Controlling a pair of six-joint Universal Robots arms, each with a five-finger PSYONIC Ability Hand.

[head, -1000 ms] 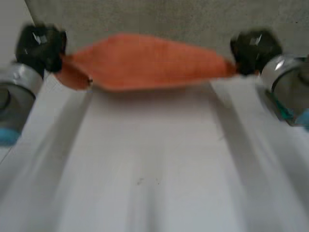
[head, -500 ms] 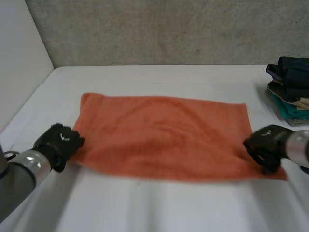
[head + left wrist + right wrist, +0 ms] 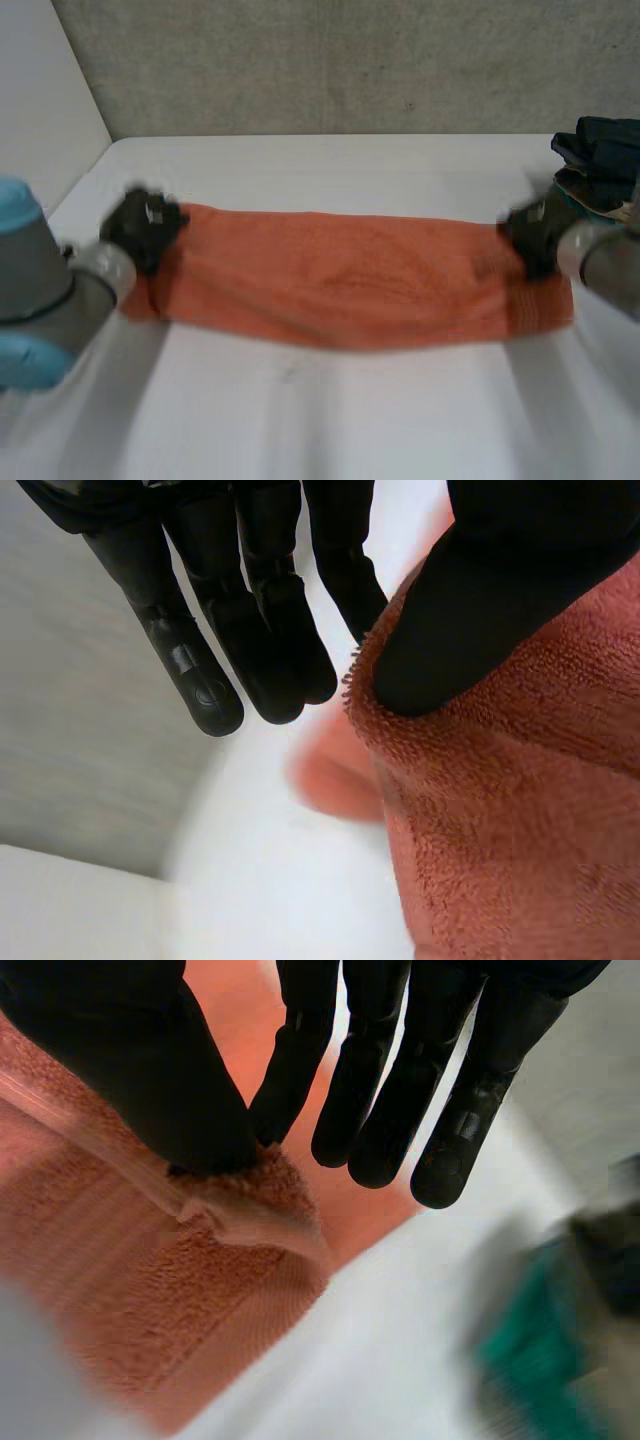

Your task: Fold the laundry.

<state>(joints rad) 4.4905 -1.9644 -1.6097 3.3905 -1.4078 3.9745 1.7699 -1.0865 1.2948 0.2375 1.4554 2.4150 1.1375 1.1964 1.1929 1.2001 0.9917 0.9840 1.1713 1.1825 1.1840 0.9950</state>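
The towel (image 3: 350, 290) is plain orange with a same-coloured woven band at one end. Left hand (image 3: 145, 228) and right hand (image 3: 530, 235) are black, table (image 3: 330, 410) white, wall (image 3: 330, 60) speckled grey — clothes pile (image 3: 603, 165) navy and teal.

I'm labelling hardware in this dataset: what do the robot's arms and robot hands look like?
The left arm and right arm are thick grey cylinders with a metallic sheen; the left carries light-blue caps. The left robot hand and right robot hand are matt black, with long segmented fingers ending in rounded tips and a broader thumb.
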